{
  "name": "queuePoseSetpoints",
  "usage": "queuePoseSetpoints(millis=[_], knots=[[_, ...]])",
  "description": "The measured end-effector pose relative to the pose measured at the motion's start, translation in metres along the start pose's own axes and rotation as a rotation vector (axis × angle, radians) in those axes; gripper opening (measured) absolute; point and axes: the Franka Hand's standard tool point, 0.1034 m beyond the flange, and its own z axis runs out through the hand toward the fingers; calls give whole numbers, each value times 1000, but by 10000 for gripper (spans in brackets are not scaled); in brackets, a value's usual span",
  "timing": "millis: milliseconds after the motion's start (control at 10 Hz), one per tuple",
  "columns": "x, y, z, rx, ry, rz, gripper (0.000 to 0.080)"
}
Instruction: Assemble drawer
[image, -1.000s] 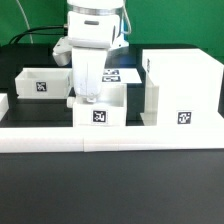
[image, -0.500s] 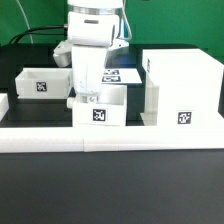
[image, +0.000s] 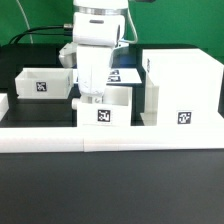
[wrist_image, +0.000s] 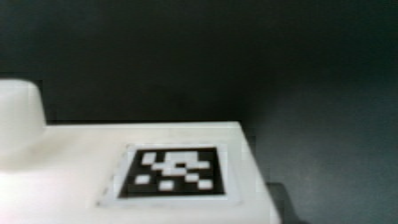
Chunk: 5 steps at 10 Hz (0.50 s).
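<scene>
In the exterior view my gripper (image: 91, 97) reaches down over the near-left wall of a small open white drawer box (image: 112, 112) with a tag on its front. The fingers look shut on that wall, and the box sits slightly turned on the table. A large white drawer case (image: 180, 85) with a tag low on its front stands just to the exterior view's right of the box. A second small white box (image: 40, 82) lies at the left. The wrist view shows only a white surface with a tag (wrist_image: 178, 172) over dark table; no fingers show there.
A long white rail (image: 110, 138) runs along the front of the work area. The marker board (image: 124, 74) lies behind the arm. A small white piece (image: 3, 102) shows at the left edge. A pale rounded shape (wrist_image: 15, 110) sits at the wrist view's edge.
The gripper and the small drawer box have shifted together toward the exterior view's right, nearer the large case, and the box has turned slightly.
</scene>
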Motion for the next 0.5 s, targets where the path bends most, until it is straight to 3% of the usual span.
queuePoseSetpoints(millis=[300, 500], knots=[[11, 0, 1, 4, 6, -16, 42], [14, 3, 2, 31, -8, -50, 42]])
